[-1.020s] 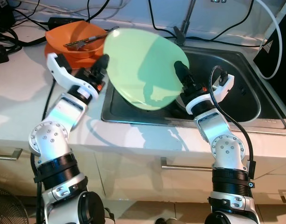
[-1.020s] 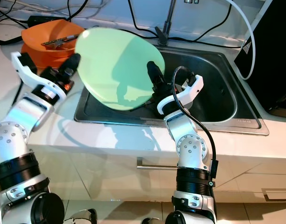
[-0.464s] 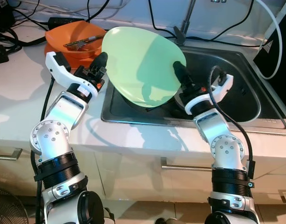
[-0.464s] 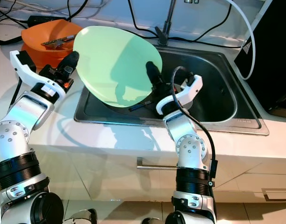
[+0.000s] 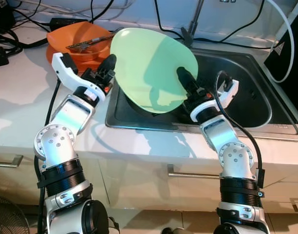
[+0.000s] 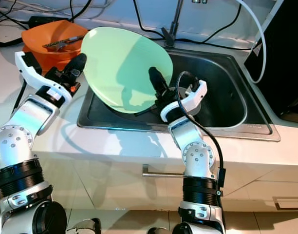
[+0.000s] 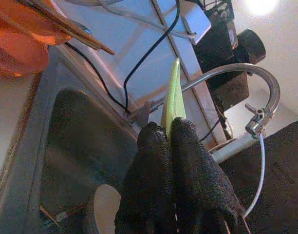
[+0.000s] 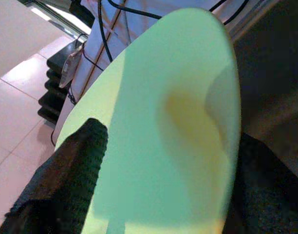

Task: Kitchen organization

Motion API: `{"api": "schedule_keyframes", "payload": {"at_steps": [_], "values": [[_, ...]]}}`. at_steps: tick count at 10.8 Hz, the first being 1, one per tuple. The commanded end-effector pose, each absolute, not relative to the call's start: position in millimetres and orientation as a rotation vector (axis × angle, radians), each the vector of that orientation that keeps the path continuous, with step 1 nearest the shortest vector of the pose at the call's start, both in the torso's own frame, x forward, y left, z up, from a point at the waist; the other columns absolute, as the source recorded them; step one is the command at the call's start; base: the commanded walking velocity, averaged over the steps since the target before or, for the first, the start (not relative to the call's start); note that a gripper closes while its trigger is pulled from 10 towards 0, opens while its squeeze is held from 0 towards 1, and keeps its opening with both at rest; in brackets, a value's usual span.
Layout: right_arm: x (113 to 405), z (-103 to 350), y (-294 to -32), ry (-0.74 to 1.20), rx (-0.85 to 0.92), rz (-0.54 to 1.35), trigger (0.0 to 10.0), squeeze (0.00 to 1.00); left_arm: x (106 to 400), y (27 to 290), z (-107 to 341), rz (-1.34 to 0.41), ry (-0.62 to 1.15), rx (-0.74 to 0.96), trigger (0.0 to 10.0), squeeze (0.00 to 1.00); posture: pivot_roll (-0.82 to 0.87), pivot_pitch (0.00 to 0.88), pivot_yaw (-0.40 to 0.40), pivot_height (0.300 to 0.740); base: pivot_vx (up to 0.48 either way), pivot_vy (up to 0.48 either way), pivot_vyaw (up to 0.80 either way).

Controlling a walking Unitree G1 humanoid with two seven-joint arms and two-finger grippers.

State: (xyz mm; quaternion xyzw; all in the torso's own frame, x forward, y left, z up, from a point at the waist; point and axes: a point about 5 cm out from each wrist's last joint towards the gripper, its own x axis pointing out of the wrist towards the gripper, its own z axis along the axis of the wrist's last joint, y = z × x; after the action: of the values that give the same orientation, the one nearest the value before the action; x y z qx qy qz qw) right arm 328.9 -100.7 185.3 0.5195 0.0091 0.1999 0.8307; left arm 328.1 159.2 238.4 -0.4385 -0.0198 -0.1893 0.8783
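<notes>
A light green plate (image 5: 151, 68) hangs tilted over the left part of the steel sink (image 5: 246, 63). My left gripper (image 5: 111, 66) is shut on its left rim; in the left wrist view the plate's edge (image 7: 172, 100) sits pinched between the two fingers (image 7: 154, 185). My right gripper (image 5: 185, 85) is at the plate's lower right rim and is open. One finger (image 5: 182, 78) lies across the plate's front face. In the right wrist view the plate (image 8: 173, 126) spreads between the far-apart fingers (image 8: 71, 165).
An orange bowl (image 5: 73, 41) holding utensils (image 5: 88, 43) stands on the counter (image 5: 17, 102) behind my left gripper. The faucet (image 5: 195, 19) rises behind the sink. A dark utensil (image 6: 144, 111) lies in the sink. Cables run along the back wall, and a black appliance (image 5: 290, 53) stands at the right.
The plate and my left gripper have shifted a little to the right. My right gripper's finger has slid further left across the plate's face.
</notes>
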Motion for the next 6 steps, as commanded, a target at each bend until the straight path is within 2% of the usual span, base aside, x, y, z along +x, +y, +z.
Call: {"api": "schedule_keyframes", "payload": {"at_steps": [1, 6], "values": [[325.1, 186.8, -92.8, 0.02, 1.139, 0.435, 0.0, 0.0, 328.2, 152.7, 244.3, -0.433, -0.056, -0.922, 10.0, 0.0, 0.0, 0.093, -0.093, 0.74, 0.0, 0.0, 0.0], [324.6, 187.1, -92.5, 0.017, 1.154, 0.439, 0.0, 0.0, 329.0, 152.3, 243.8, -0.437, -0.053, -0.915, 10.0, 0.0, 0.0, 0.093, -0.09, 0.74, 0.0, 0.0, 0.0]]}}
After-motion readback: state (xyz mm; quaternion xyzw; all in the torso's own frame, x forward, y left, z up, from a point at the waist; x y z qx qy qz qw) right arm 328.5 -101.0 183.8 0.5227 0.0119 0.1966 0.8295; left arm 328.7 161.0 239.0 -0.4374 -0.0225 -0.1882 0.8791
